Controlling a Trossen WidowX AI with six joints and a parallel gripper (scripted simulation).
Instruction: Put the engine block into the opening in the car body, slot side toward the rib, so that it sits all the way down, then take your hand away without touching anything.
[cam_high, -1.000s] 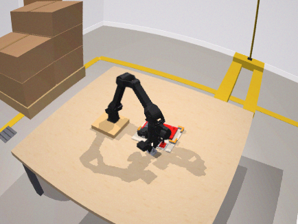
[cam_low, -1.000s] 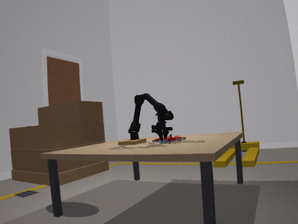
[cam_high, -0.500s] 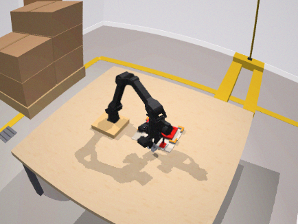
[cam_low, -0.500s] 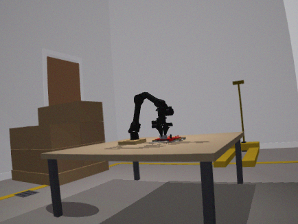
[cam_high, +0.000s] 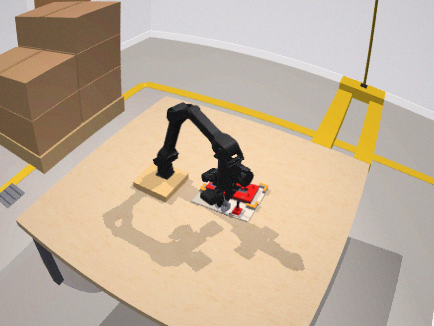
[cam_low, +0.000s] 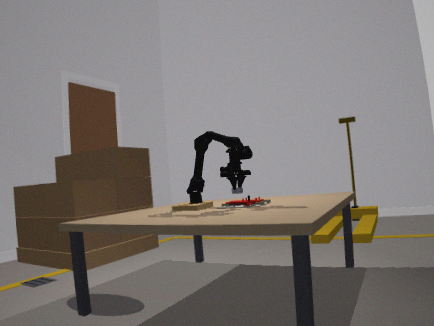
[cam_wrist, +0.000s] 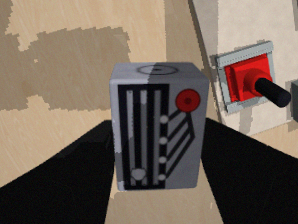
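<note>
My end effector (cam_high: 226, 204) (cam_low: 237, 189) (cam_wrist: 156, 128) is clenched on the engine block (cam_high: 225, 205) (cam_low: 237, 190) (cam_wrist: 157, 130), one block, held above the tabletop (cam_high: 150, 280) (cam_low: 200, 226), out of the opening. Top view: arm (cam_high: 200, 122) (cam_low: 199, 165) hides part of the red car body (cam_high: 247, 192) (cam_low: 242, 202); can't make out opening or rib. Wrist: white board (cam_wrist: 235, 20) cut off at frame edge, one red piece with one black peg (cam_wrist: 272, 92) on it. Two black fingers, both cropped. Block face: one red disc (cam_wrist: 188, 100), four pale dots down the middle.
</note>
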